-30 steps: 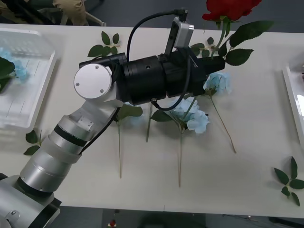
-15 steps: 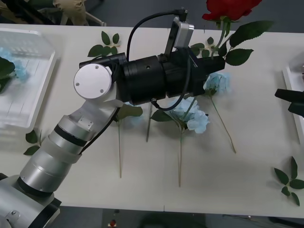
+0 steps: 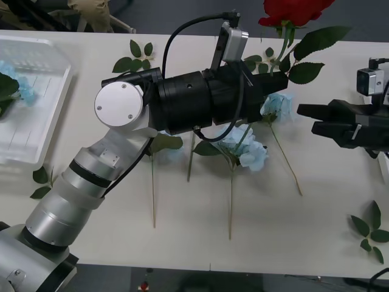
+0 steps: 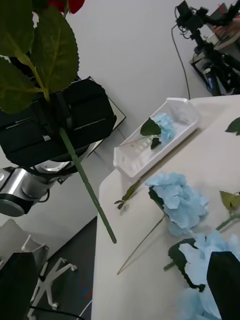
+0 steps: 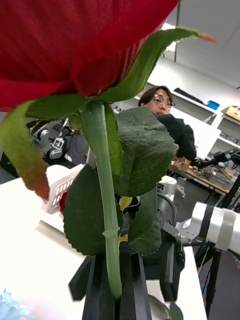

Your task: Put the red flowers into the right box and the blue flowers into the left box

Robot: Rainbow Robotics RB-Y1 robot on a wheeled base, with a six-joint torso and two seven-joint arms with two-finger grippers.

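My left tool (image 3: 276, 79) grips a rose (image 3: 296, 11); right tool (image 3: 307, 118) spread; several blue flowers (image 3: 246, 146) remain on the bench (image 3: 304, 225).

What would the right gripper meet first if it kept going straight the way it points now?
Probably the red flower's stem, held upright by the left gripper. The right gripper points across the table at it, fingers open. Its height relative to the blue flowers on the table is unclear.
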